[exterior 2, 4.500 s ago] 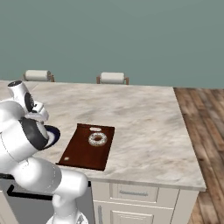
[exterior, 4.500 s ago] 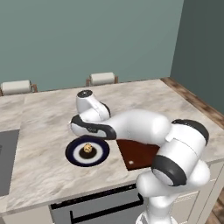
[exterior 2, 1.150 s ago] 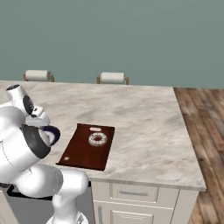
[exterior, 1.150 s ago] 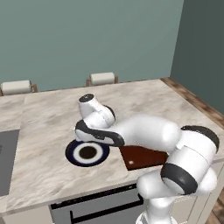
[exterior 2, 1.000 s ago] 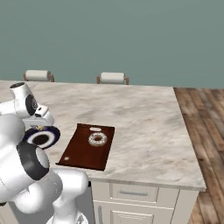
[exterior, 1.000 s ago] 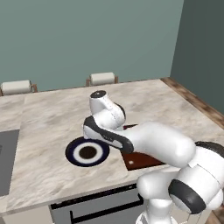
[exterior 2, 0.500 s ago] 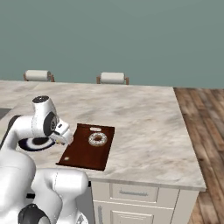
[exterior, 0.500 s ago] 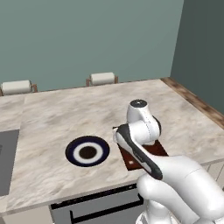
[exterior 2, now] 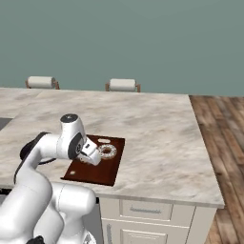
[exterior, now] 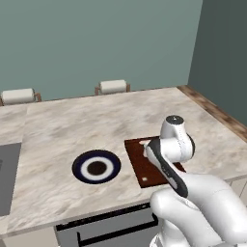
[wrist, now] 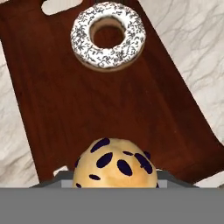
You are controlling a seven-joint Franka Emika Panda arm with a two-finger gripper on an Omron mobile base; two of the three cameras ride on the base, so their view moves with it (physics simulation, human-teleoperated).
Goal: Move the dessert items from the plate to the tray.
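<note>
Holding the muffin (wrist: 114,164) above the tray (wrist: 78,105), the gripper (exterior 2: 90,155) has its fingers closed on it, though the fingers are hidden. The yellow muffin has dark spots. A white donut (wrist: 108,34) with sprinkles lies on the brown tray, near its pale slot. The dark blue plate (exterior: 97,167) sits just beside the tray on the marble counter (exterior: 62,130), with nothing on it.

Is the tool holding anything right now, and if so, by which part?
Yes: the tool holds the muffin over the tray. The contact itself is hidden; the grip looks to be low on the muffin's sides.
</note>
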